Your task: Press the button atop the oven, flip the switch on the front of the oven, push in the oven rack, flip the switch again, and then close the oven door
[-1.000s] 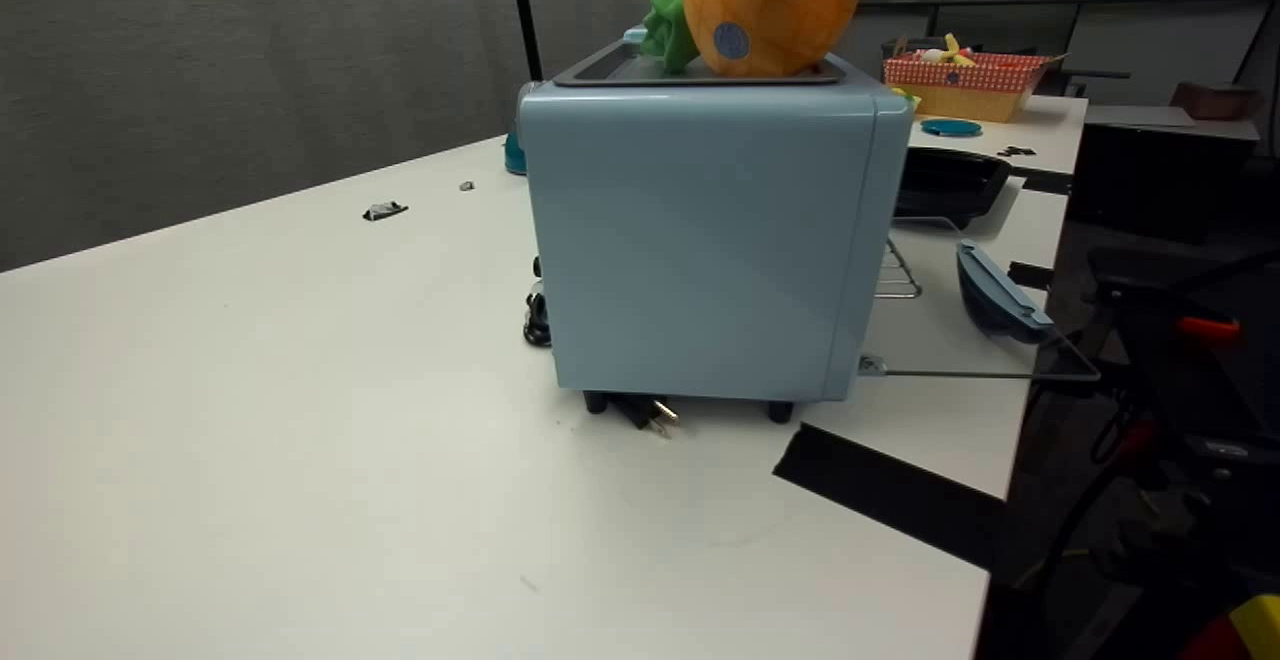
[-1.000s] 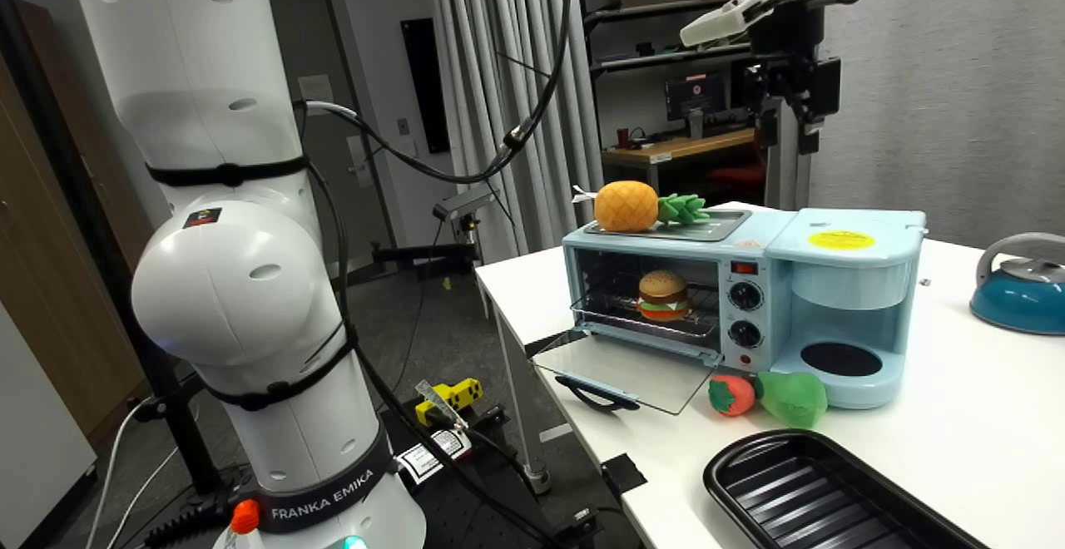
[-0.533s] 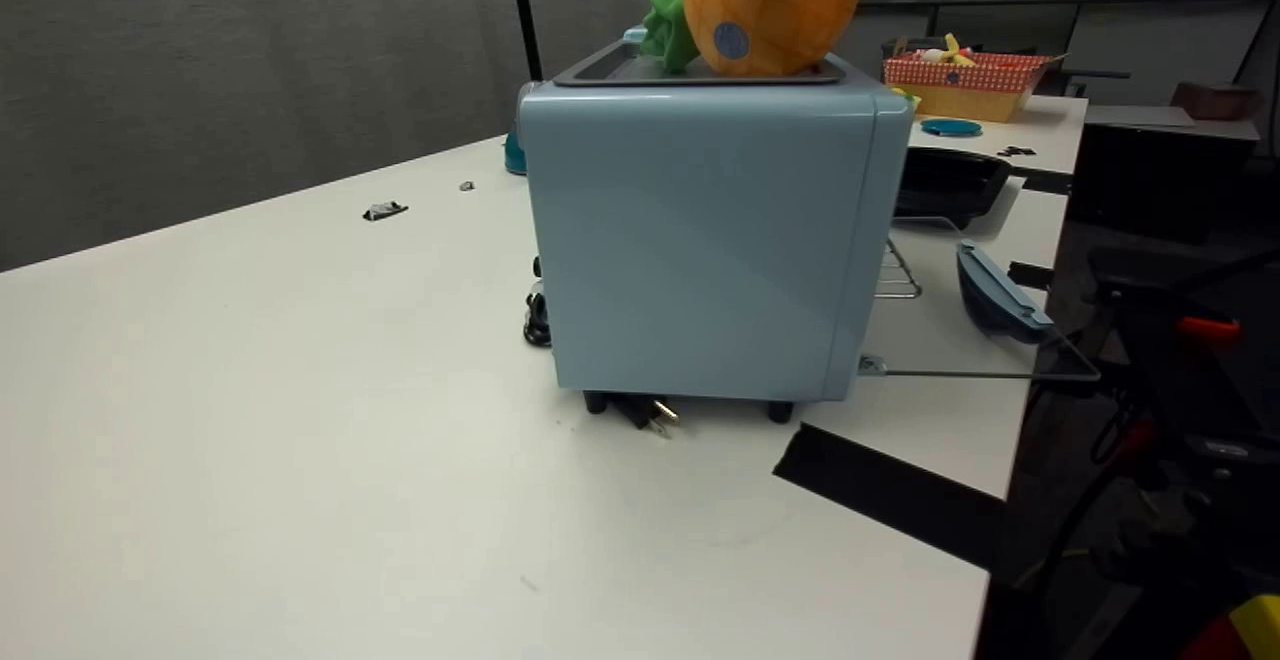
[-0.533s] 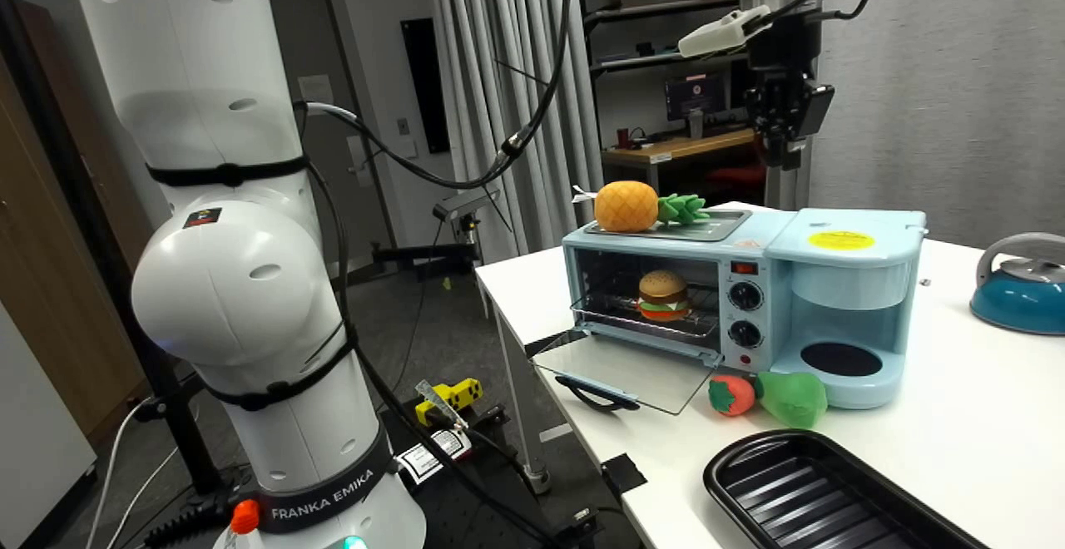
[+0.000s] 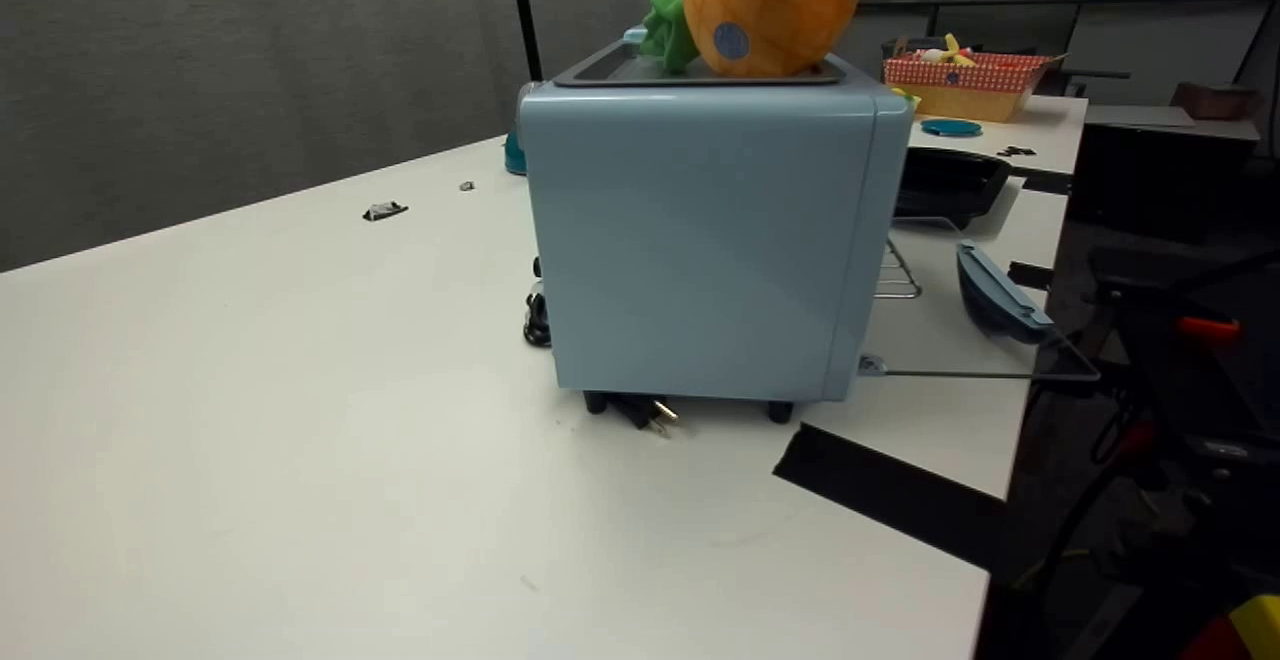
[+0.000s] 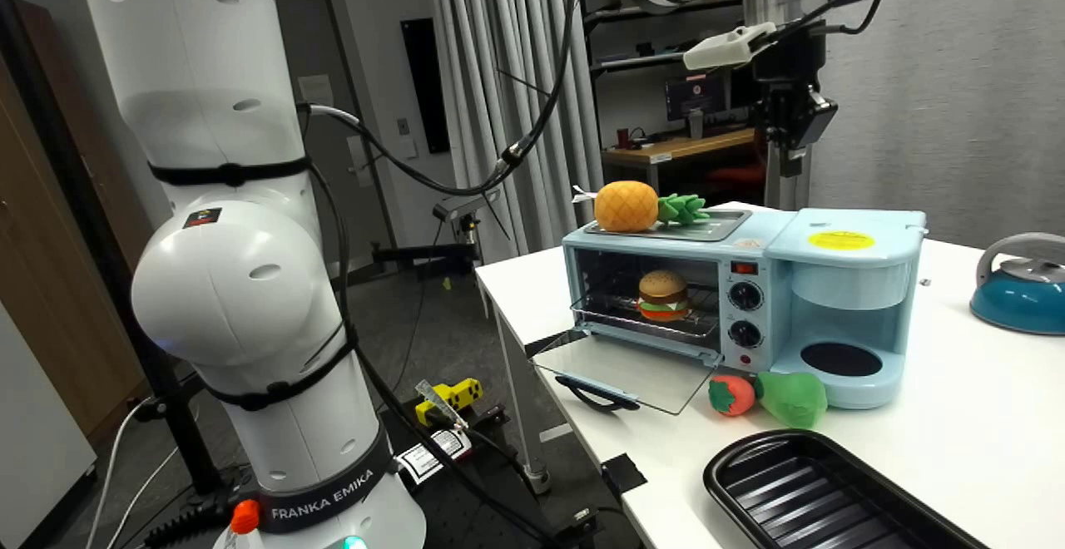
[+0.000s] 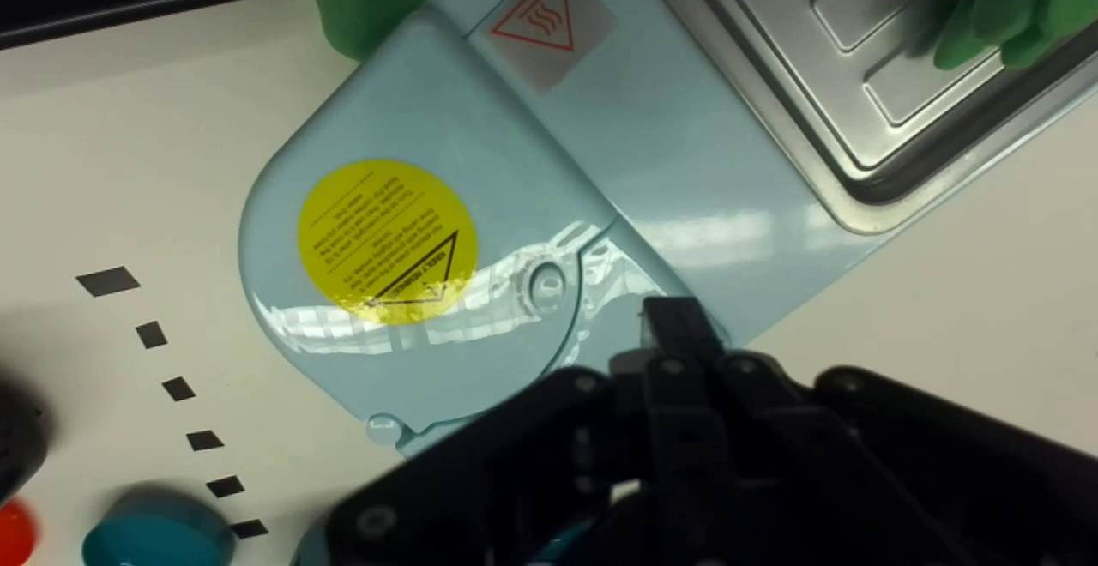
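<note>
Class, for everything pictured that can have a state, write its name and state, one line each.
Oven door: open, folded down
Oven rack: sticking partly out
Top lid: closed
Round top button: cannot tell whether pressed
Front switch: position too small to tell
Upper dial: setting unreadable
Lower dial: setting unreadable
Gripper: shut, nothing visibly held
Power plug: unplugged
Toy pineapple: lying on its side
Teal kettle: upright

the arm (image 6: 241,254) holds its gripper (image 7: 682,324) pointing downward, fully closed.
</note>
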Motion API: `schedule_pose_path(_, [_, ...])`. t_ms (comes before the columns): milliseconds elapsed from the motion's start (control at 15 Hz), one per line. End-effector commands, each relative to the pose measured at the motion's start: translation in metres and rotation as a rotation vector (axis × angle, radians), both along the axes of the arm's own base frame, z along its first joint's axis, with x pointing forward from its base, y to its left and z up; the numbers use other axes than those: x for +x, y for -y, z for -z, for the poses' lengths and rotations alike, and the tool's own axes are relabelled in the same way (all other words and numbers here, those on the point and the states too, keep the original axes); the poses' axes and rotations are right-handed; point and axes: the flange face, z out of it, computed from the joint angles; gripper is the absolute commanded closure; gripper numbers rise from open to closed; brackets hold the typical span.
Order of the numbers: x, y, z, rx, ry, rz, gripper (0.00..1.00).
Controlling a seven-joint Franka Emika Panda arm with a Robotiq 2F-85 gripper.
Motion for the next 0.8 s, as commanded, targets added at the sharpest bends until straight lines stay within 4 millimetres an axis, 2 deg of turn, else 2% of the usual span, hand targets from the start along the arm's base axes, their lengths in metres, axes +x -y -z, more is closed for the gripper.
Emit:
schedule_pose_path(0, [0.009, 0.005, 0.008, -0.011, 0.005, -0.017, 1.0])
schedule_pose_path(200, [0.011, 0.009, 0.016, -0.017, -0.018, -0.009, 1.0])
schedule_pose_path(733, [0.016, 0.033, 0.021, -0.026, -0.034, 0.026, 1.0])
